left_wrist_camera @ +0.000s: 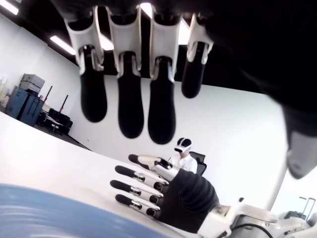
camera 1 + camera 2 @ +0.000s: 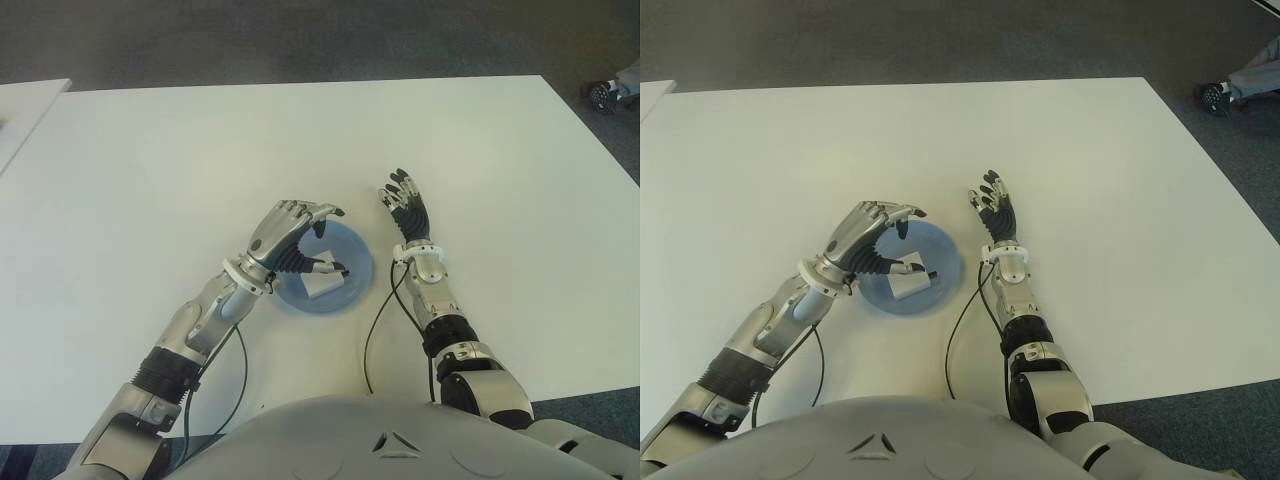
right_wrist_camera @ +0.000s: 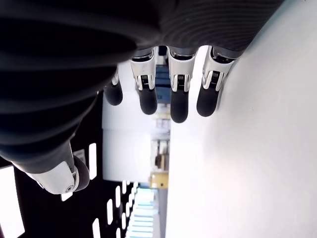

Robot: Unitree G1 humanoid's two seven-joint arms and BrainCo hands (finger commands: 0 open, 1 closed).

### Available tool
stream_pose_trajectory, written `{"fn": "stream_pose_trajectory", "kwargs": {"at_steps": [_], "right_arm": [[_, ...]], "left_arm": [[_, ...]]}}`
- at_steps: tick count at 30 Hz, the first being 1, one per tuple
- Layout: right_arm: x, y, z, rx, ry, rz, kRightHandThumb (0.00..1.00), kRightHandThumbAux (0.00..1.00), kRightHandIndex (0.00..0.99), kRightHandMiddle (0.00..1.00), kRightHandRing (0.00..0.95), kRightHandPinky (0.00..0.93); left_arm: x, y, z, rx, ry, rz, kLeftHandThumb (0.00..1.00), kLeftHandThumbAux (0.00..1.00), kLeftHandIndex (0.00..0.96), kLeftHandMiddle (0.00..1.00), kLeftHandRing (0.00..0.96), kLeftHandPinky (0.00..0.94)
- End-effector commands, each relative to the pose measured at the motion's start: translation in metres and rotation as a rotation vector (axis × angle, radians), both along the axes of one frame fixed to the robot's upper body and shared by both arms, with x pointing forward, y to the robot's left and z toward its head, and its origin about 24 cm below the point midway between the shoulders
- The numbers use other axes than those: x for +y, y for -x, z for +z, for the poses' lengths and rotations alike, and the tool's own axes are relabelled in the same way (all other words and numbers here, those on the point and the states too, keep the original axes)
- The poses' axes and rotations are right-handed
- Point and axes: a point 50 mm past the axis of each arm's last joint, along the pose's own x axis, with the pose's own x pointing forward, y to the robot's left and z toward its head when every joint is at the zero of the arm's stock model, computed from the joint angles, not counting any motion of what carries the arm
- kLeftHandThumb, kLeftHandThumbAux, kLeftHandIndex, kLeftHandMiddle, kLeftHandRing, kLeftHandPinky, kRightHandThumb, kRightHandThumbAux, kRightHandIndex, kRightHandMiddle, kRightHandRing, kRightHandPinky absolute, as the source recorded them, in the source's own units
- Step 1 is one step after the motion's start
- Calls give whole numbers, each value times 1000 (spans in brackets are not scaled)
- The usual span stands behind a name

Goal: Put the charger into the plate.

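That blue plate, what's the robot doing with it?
The robot's left hand hovers over the round blue plate on the white table. A small white charger block lies in the plate, just under the hand's loosely curled fingers, which hold nothing. The right hand shows just right of the plate, fingers open and empty.

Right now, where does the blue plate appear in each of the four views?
Left eye view: the plate lies near the picture's middle, partly under the left robot hand.
Right eye view: the plate is left of centre.
Left wrist view: its blue rim fills the lower left corner.
Right wrist view: not in it.
Shared landmark: the right robot hand, beside the plate on its right.
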Motion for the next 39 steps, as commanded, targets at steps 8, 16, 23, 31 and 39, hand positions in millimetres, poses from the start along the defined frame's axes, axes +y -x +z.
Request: {"fn": "stream_pose_trajectory", "kwargs": {"at_steps": [8,16,23,31,39], "right_arm": [[1,11,-17,87,1,0,116,600,14,147,161,189],[0,11,-18,85,2,0,119,597,17,153,166,192],[-1,11,-19,86,-2,0,130,607,19,149,159,178],[-2,11,-19,90,-10,4,138,608,14,135,141,159],[-5,12,-20,94,-9,2,138,609,11,128,133,157]], "left_arm": [[9,-1,-5,1,-56,-3,348,404,184,280,252,217],[20,-12,-4,221,167,2,166,416,95,161,144,116],[49,-37,-2,351,356,25,75,397,12,60,46,18],[76,-67,-17,439,764,182,17,419,0,4,3,1],[87,-62,-41,568,1044,207,0,495,0,0,0,0]]}}
